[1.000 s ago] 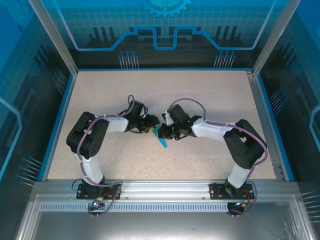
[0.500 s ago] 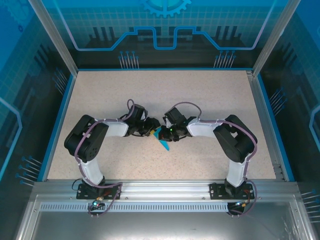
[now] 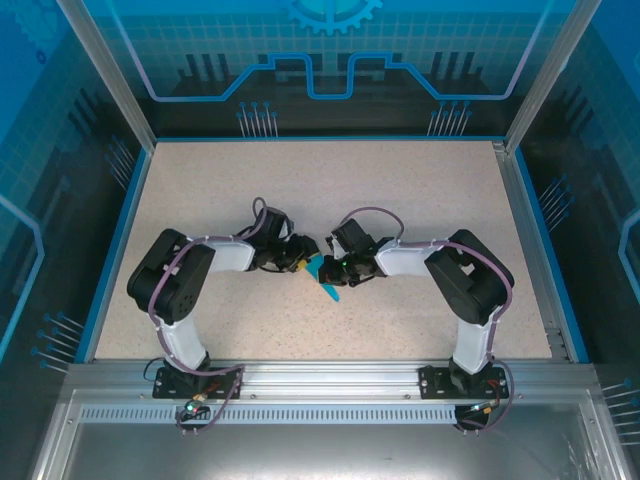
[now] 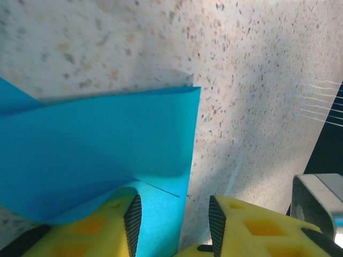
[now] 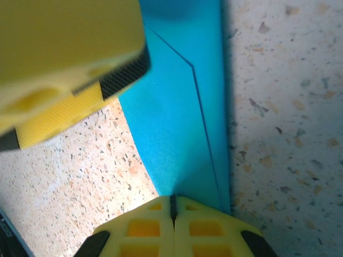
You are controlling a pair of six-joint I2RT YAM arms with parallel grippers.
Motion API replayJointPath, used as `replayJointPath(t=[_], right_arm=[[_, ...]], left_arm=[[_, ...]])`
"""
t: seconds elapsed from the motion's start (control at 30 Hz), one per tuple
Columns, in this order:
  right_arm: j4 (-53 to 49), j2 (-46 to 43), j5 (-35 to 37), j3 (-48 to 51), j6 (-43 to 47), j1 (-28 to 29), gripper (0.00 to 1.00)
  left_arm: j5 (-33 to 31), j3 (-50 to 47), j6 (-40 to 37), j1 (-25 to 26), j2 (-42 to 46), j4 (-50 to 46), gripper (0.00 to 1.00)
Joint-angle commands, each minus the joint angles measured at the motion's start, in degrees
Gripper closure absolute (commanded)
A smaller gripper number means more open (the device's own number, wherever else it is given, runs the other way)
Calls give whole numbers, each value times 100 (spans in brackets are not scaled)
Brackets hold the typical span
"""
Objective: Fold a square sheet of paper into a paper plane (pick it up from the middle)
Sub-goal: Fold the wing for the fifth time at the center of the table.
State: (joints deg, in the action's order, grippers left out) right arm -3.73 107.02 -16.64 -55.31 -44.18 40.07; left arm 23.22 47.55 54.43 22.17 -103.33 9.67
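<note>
Your right fingers are shut and pressing down on the paper partway along it, and it runs lengthwise straight to your left fingers, parted around its edge.

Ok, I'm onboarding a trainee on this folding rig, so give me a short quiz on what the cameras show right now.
1. True or false: the right gripper has its jaws wide apart.
2. On the table, the blue paper lies: A) at the far edge, B) mid-table between the two grippers, C) by the right arm's base.
3. Fill in: the left gripper has its fingers ____, with paper reaching into the gap.
Key: 1 false, they are shut; 2 B; 3 apart.
</note>
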Motion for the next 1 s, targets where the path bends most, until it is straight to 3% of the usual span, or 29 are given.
replayJointPath(t=[0.0, 0.43, 0.63, 0.77, 0.97], right_arm=[[-1419, 323, 377, 460, 250, -59, 100], [-1267, 345, 33, 458, 327, -88, 100], [-1020, 417, -153, 434, 135, -82, 100], [-915, 450, -161, 394, 0, -76, 100], [-881, 439, -107, 335, -91, -46, 100]], left_arm=[[-130, 178, -395, -364, -94, -396, 58], [-117, 640, -1002, -1002, -290, -874, 57], [-12, 866, -1128, -1084, 158, -1196, 55], [108, 752, -1084, -932, 726, -1271, 54], [93, 616, -1049, -165, 950, -1357, 56]])
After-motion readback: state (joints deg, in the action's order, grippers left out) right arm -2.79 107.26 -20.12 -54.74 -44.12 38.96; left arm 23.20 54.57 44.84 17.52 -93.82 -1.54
